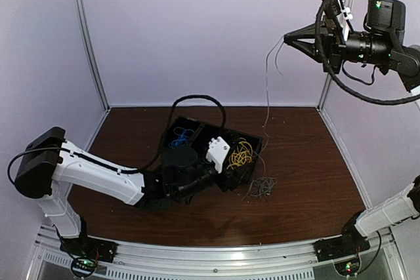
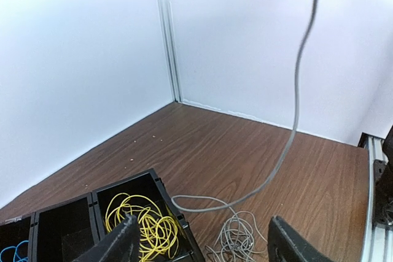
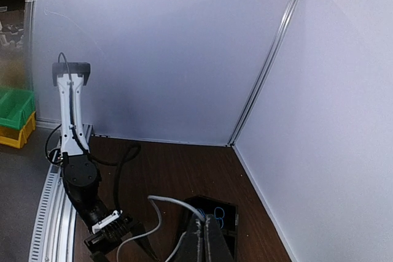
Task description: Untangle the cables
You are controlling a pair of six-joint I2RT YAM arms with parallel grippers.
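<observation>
My right gripper point(image 1: 287, 36) is raised high at the upper right and shut on a grey cable point(image 1: 266, 90). The cable hangs down to a grey tangle point(image 1: 261, 187) on the table beside the black tray point(image 1: 197, 124). In the right wrist view the fingertips point(image 3: 206, 220) pinch that grey cable point(image 3: 166, 200). My left gripper point(image 1: 228, 162) is open and well above the table. In the left wrist view it point(image 2: 202, 250) spans the yellow cables point(image 2: 144, 225) in a compartment and the grey tangle point(image 2: 239, 237). Blue cables point(image 1: 179, 140) lie in the tray's left compartment.
White walls enclose the brown table on three sides. A thick black arm cable point(image 1: 197, 100) arches over the tray's back. The tray's middle compartment point(image 2: 64, 228) looks empty. A metal rail point(image 1: 216, 257) runs along the near edge.
</observation>
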